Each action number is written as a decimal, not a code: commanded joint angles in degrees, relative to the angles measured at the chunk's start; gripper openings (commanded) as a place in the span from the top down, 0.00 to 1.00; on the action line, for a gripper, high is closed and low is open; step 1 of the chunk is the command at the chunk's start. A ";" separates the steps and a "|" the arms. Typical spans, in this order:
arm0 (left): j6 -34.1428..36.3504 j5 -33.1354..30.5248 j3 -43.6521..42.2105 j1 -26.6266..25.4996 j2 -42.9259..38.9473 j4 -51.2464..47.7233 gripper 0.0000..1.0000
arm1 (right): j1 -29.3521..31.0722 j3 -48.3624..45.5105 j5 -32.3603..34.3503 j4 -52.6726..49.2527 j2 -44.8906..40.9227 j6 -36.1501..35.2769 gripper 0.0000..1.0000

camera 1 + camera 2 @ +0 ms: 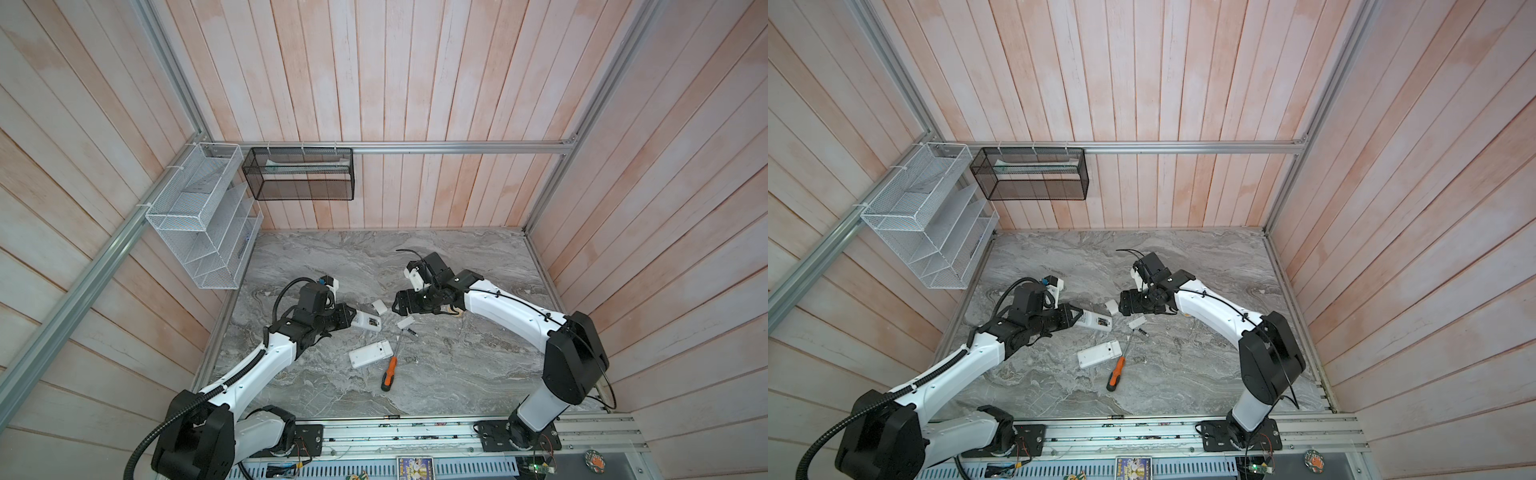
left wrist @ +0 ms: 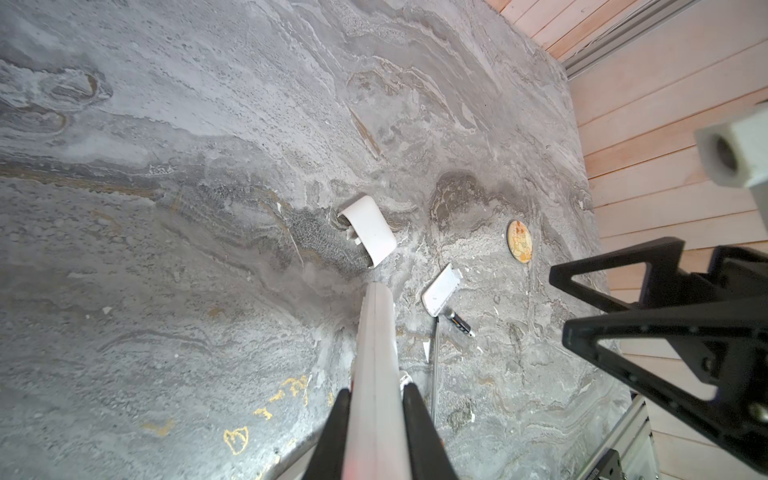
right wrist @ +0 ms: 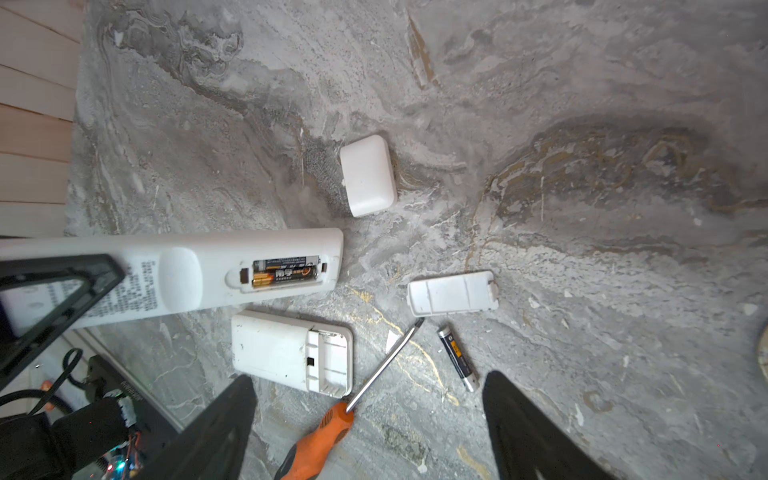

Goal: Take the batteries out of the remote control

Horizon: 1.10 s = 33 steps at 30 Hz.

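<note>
Grey marbled tabletop (image 1: 457, 382) fills the lower middle of both top views, walled in by pale pink planks. Left of centre, the left gripper (image 1: 353, 319) is pinched onto one end of a long white remote (image 1: 368, 322), back side up, its free end pointing toward the middle of the frame. The right wrist view shows that remote's bay uncovered with batteries (image 3: 284, 272) lying in it — two, it seems, though they sit too snug to count with certainty. A loose battery (image 1: 411, 331) lies on the table just right of centre, and just above it in the frame sits a flat white cover (image 1: 406, 321), close but not touching. A curved white cover (image 1: 380, 306) rests further up, just beside the right gripper (image 1: 395, 303), which hangs over the table with its jaws spread wide and empty. Below centre a shorter white remote (image 1: 371, 353) lies back up, its bay uncovered too. An orange-handled screwdriver (image 1: 390, 372) lies aslant beside it — handle toward the lower edge, shaft running up between the shorter white remote and the loose battery, tip near the flat white cover.
</note>
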 commanded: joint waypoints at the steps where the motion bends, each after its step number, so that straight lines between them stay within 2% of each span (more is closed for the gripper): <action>1: 2.38 -2.29 -0.85 0.07 0.20 -3.14 0.90 | -1.06 -3.86 -5.29 2.29 -1.41 0.38 0.13; 5: 2.29 0.53 -3.13 1.30 -0.60 -0.85 0.89 | -1.06 -8.93 -5.49 3.58 -4.62 3.73 0.13; 12: -1.10 10.07 -10.86 7.59 -0.86 6.35 0.89 | 0.00 -17.70 -5.93 6.80 -11.18 8.30 0.13; 18: -3.01 16.99 -14.90 11.65 3.31 12.11 0.86 | 2.18 -20.15 -8.24 9.47 -10.68 9.69 0.13; 20: -3.27 18.63 -15.40 12.76 5.82 13.14 0.79 | 2.81 -19.91 -8.24 9.83 -10.24 9.79 0.13; 24: -3.30 18.58 -15.79 13.77 8.22 14.09 0.72 | 3.32 -19.85 -7.95 10.19 -9.97 9.95 0.13; 28: -2.53 17.94 -15.36 13.81 10.77 13.91 0.50 | 4.07 -20.06 -6.26 9.38 -9.10 10.04 0.13; 33: -2.51 17.28 -15.70 14.00 11.84 14.48 0.31 | 7.25 -19.05 -1.21 6.87 -6.87 10.99 0.11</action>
